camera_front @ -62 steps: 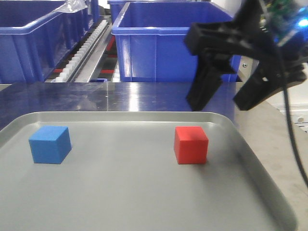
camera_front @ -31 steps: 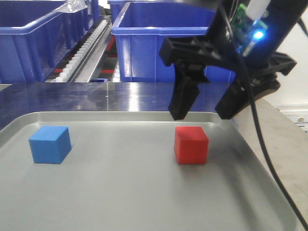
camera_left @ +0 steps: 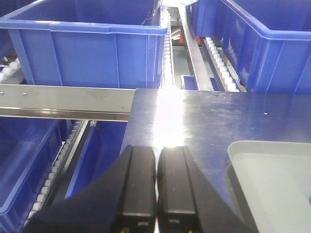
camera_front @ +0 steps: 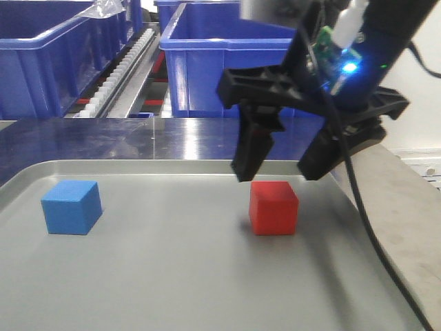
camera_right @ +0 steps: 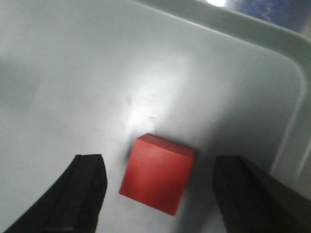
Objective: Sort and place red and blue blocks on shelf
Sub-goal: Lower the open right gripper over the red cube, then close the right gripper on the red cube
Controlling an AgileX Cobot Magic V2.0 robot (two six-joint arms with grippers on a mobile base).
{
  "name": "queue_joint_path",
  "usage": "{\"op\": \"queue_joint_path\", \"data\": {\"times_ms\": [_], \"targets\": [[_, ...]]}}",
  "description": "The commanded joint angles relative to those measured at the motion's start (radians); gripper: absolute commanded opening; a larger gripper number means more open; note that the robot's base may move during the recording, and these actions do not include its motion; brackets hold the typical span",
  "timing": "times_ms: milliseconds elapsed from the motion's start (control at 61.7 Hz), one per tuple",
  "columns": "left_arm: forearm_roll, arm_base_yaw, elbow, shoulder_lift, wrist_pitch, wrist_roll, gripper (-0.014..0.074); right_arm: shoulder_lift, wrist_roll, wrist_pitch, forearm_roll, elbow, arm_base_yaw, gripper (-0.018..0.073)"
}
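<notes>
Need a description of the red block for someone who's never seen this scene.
Find the grey tray in front of the big blue bins. On its right half, beneath the open jaws of the right gripper, sits the red block. The only other cube, the blue block at left, differs just in colour.

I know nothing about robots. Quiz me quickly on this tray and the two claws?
1. True or false: the right gripper hangs open over the red block.
2. The blue block sits on: A) the grey tray, B) the red block, C) the floor.
3. Fill in: the left gripper has its fingers ____, holding nothing.
Key: 1 true; 2 A; 3 shut.
</notes>
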Motion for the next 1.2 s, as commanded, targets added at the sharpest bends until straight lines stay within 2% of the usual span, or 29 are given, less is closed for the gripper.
{"op": "queue_joint_path", "data": {"times_ms": [0,292,1183], "targets": [[0.001,-0.008,0.042,-0.019,-0.086,-0.005,0.0123,-0.02,-0.003,-0.04,0.01,-0.045,0.011,0.0573],[0.001,-0.008,0.042,-0.019,-0.086,-0.005,0.0123,0.013,-0.003,-0.004,0.01,-0.064,0.012,0.0573],[0.001,-0.008,0.042,-0.019,-0.086,-0.005,0.0123,0.073,-0.003,-0.011,-0.017,-0.064,0.012,0.0573]]}}
